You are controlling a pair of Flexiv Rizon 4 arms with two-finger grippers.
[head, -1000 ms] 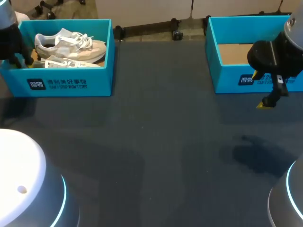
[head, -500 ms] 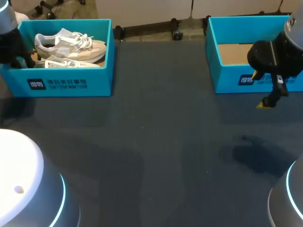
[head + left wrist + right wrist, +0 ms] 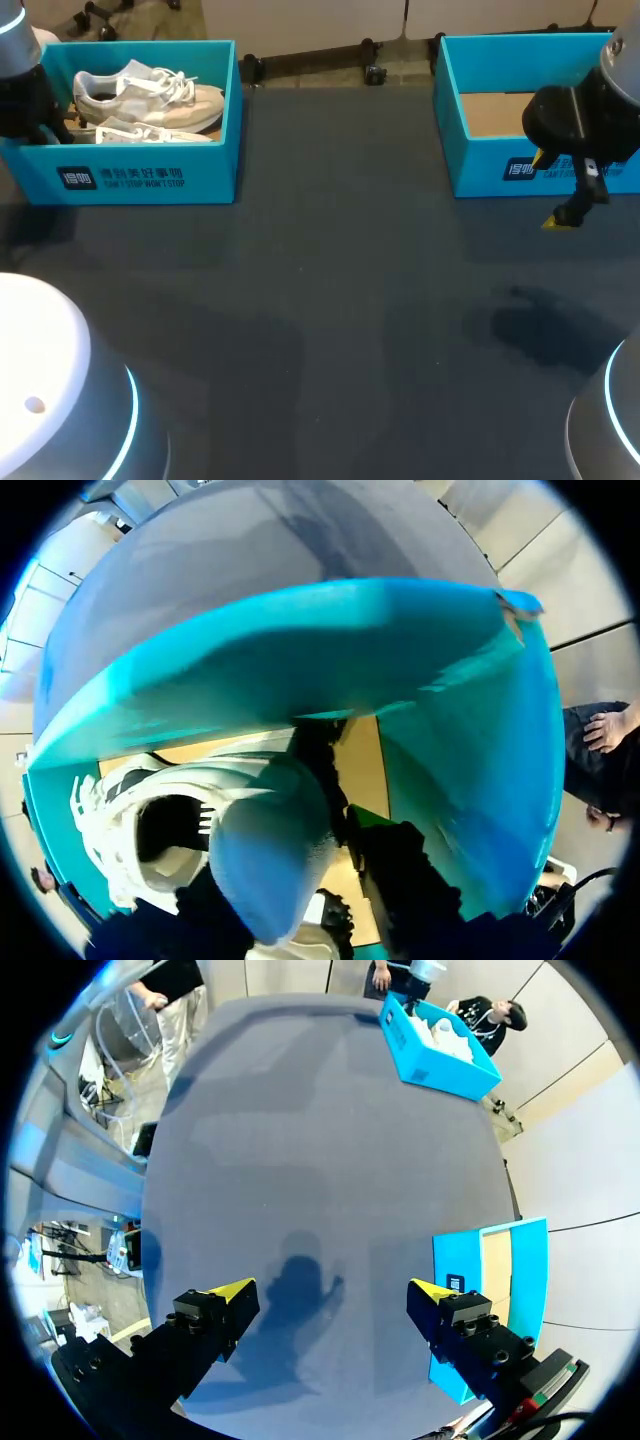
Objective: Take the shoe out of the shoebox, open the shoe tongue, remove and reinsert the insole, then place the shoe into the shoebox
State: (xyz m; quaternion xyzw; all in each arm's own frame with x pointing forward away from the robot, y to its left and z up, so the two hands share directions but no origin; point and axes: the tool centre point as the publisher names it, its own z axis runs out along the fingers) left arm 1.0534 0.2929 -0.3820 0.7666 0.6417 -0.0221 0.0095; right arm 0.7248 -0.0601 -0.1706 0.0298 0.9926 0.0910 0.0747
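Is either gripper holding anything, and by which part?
Right gripper: nothing, jaws open. Left gripper is at the heel of the shoe inside the shoebox; whether it grips cannot be told.

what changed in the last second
The left arm edged slightly toward the view's left, and its left gripper stayed low at the left end of the shoebox, beside the shoes. No grasp can be confirmed. The right gripper, the shoes and the second box did not move.

The right hand (image 3: pixel 330 1290) has black blocky fingers (image 3: pixel 210 1322), screw-holed, tipped bright yellow. Behind it, the rounded white arm shell (image 3: pixel 592 438) bears a glowing blue ring (image 3: pixel 611 400).
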